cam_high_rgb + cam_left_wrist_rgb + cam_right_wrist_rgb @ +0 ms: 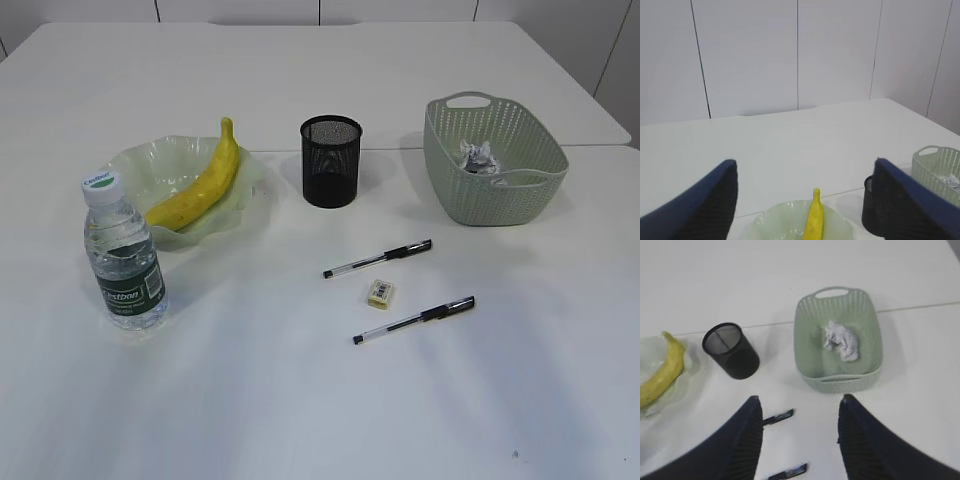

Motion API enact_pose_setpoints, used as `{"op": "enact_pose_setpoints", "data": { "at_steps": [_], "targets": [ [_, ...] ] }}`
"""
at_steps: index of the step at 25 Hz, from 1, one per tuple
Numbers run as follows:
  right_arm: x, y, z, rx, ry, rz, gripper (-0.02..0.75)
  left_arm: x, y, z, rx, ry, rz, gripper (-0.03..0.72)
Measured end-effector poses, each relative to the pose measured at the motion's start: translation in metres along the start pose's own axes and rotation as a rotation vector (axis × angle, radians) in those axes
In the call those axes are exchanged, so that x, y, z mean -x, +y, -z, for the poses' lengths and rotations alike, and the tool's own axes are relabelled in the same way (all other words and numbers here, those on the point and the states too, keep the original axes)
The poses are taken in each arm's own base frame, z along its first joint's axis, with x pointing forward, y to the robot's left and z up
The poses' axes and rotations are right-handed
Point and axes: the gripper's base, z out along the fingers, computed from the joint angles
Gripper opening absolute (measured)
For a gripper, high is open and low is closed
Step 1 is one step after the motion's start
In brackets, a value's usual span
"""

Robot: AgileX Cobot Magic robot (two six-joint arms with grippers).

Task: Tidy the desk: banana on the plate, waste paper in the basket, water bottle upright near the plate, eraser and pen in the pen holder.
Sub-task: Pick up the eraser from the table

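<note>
Both grippers hang empty above your bench (pixel 300 420). Your left gripper (pixel 805 200) stands wide apart short of the plate (pixel 775 225), touching nothing; your right gripper (pixel 800 435) is roughly half spread above the pens, also clear.

From the left, the exterior view alone gives you the water bottle (pixel 123 255) upright just beside the plate; then the banana (pixel 200 185) on it, the pen holder (pixel 330 160), two pens (pixel 378 258) and the eraser (pixel 381 292) lying between them. The right wrist view looks down at a slant on the waste paper (pixel 840 340) in the basket (pixel 805 330).
</note>
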Motion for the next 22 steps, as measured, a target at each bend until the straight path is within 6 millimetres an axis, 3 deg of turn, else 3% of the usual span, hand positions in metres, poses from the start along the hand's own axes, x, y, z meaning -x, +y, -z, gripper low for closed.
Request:
{"op": "enact_pose_setpoints", "data": {
  "at_steps": [10,22],
  "targets": [
    [0.030,0.014,-0.027,0.125,0.210,-0.084,0.368,0.039,0.002,0.004,0.038,0.135,-0.034,0.593],
    [0.032,0.012,-0.088,0.121,0.505,-0.174,0.376,0.036,0.003,-0.004,0.058,0.269,-0.035,0.593]
  ]
}}
